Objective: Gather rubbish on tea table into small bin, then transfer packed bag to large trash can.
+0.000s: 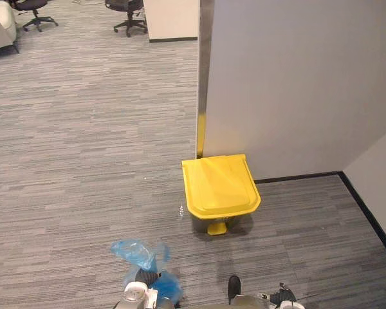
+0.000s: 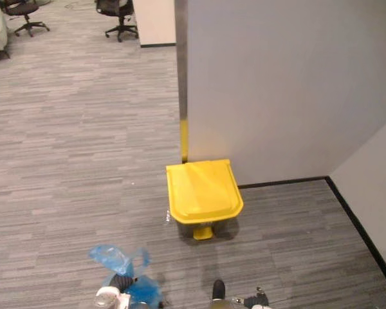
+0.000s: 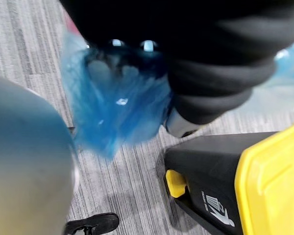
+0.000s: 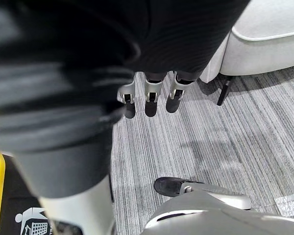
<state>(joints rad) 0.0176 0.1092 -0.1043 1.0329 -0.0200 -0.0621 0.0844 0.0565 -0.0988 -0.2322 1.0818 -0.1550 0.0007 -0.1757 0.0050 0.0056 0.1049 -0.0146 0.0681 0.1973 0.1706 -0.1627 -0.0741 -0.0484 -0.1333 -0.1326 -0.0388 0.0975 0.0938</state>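
Observation:
A large trash can with a shut yellow lid (image 1: pixel 219 183) and a yellow pedal stands on the carpet against a grey partition; the left wrist view shows its black body and lid (image 3: pixel 274 181) close by. My left hand (image 1: pixel 147 278), low at the near left, is shut on the gathered neck of a blue plastic bag (image 1: pixel 138 252). The bag's bulk (image 3: pixel 117 112) hangs beside the hand's dark cover (image 3: pixel 210 58), a short way left of the can and nearer to me. My right hand (image 4: pixel 149 98) hangs with relaxed fingers and holds nothing.
The grey partition wall (image 1: pixel 296 84) rises behind the can and meets a second wall at the right, making a corner. Striped grey carpet spreads to the left. Office chairs (image 1: pixel 127 13) and a white sofa (image 4: pixel 269 39) stand far off.

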